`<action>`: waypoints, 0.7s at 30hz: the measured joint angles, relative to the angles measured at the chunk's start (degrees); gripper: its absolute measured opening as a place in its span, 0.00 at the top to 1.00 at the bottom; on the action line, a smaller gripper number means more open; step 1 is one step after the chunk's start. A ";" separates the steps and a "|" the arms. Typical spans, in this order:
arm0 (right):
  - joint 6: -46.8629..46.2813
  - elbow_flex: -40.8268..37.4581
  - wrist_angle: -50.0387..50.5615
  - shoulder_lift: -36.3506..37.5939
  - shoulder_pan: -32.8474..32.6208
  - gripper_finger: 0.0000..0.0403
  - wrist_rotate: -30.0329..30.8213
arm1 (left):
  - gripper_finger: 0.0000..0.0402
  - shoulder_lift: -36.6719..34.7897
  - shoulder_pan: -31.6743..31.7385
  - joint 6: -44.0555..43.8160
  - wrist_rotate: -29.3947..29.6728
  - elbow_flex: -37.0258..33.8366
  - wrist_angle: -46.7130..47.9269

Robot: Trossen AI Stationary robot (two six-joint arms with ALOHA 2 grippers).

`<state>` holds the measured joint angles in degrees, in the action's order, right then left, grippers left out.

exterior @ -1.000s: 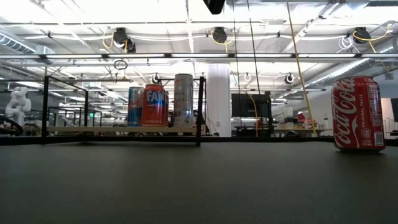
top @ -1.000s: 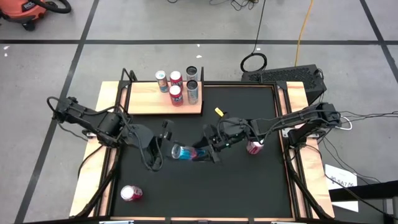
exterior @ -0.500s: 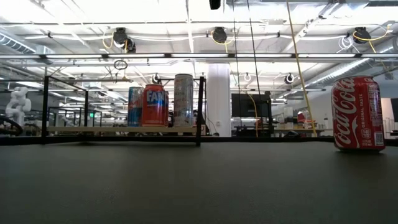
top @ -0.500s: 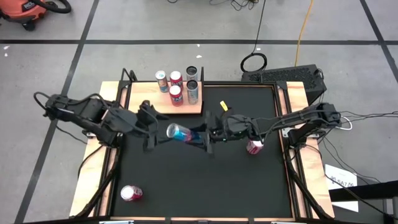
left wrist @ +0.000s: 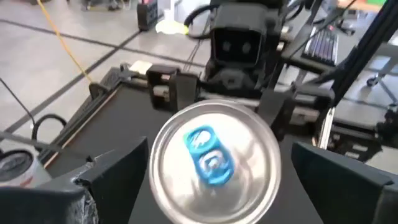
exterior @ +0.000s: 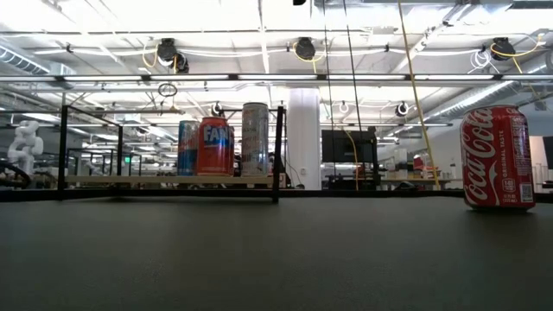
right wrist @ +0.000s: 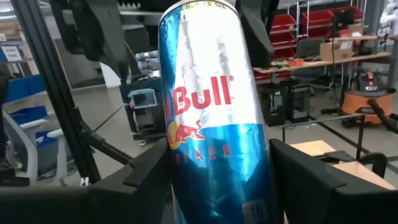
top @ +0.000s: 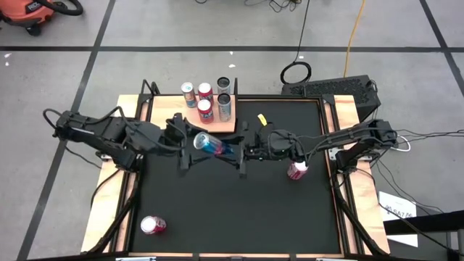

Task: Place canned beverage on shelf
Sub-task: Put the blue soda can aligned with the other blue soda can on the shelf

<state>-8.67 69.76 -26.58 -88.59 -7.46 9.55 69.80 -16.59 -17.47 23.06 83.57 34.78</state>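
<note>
Red Bull can [top: 211,144] gripped by right pincer [top: 233,150], left pincer [top: 190,141] open at its top

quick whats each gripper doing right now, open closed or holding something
Left gripper: jaws open around the top end of the Red Bull can, not clamped on it.
Right gripper: closed on the Red Bull can, holding it above the black mat.
</note>
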 joint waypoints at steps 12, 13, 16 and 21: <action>1.95 0.00 -1.31 0.04 0.30 0.43 1.27 | 0.29 -0.96 3.08 -0.19 -1.25 0.00 0.11; 1.94 0.00 -1.13 0.04 0.40 0.42 1.26 | 0.32 -0.96 3.34 -0.17 -1.81 0.00 0.22; 1.39 0.00 -0.58 0.04 0.84 0.41 0.98 | 0.39 -0.98 4.22 -0.01 -3.05 0.00 1.09; -5.22 0.11 2.76 0.04 2.89 0.33 1.69 | 0.46 -1.75 6.93 0.69 -4.73 0.09 4.12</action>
<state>-13.89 69.87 -23.82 -88.55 -4.58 11.24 68.05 -9.65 -16.79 18.33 83.66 38.90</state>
